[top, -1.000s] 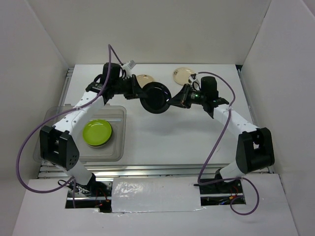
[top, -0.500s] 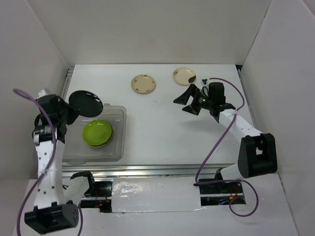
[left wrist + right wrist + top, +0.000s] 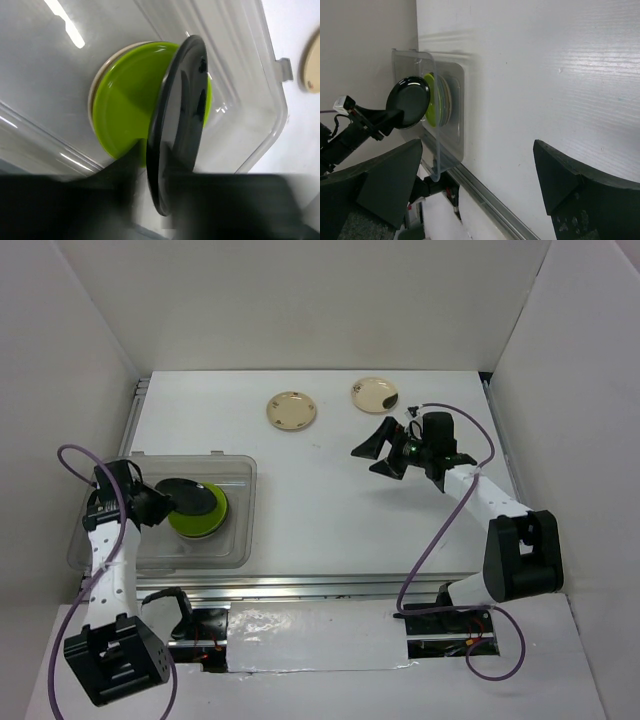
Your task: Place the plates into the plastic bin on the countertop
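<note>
Black plate (image 3: 177, 125) is being released by left gripper (image 3: 158, 503) over the plastic bin (image 3: 236, 530), right gripper (image 3: 378, 452) splayed apart, two cream plates (image 3: 291, 411) (image 3: 375, 394) still left on the counter (image 3: 330, 510).

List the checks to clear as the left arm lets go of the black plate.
1. Black plate over the lime green plate, inside the plastic bin: ok.
2. Black plate level: not ok, steeply tilted in the left gripper.
3. Black plate touching the lime green plate: cannot tell.
4. Right gripper open, empty, away from the bin: ok.
5. All plates binned: not ok, two cream plates lie on the countertop.
</note>
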Tool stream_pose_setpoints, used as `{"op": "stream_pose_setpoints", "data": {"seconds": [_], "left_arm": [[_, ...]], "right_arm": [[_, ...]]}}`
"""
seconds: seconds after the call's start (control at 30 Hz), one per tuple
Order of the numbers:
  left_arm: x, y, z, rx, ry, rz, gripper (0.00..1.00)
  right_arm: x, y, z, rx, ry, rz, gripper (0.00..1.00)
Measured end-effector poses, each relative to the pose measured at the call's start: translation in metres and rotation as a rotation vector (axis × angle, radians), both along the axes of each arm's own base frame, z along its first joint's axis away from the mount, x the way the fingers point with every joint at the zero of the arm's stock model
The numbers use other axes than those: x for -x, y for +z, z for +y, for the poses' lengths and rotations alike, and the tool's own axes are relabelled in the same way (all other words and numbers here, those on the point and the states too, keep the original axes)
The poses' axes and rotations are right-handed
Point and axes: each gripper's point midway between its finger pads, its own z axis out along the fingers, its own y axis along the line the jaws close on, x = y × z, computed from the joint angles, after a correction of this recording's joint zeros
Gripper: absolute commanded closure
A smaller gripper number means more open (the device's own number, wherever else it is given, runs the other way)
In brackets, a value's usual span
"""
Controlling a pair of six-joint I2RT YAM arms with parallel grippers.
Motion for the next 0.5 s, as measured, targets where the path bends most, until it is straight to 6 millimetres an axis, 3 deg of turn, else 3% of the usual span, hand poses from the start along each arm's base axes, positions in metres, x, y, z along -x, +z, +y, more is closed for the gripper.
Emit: {"op": "stream_pose_setpoints", "data": {"seconds": [0.1, 0.3, 0.4, 0.5], "left_arm": [[-0.002, 0.008, -0.001, -0.018, -0.026, -0.039, 0.01], [0.017, 0.024, 0.001, -0.086, -0.037, -0.047, 0.01], [0.023, 0.051, 0.003, -0.148, -0.054, -0.092, 0.01], [0.02, 0.08, -0.002, -0.187, -0.106, -0.179, 0.01]], "right_arm": [[0.001, -0.001, 0.0, -0.002, 0.005, 0.002, 0.0], [-0.002, -0.001, -0.005, 0.01, -0.001, -0.009, 0.0], [-0.013, -0.006, -0.01, 0.021, -0.03, 0.005, 0.0], [-0.037, -0.024, -0.015, 0.037, -0.098, 0.053, 0.0]]}}
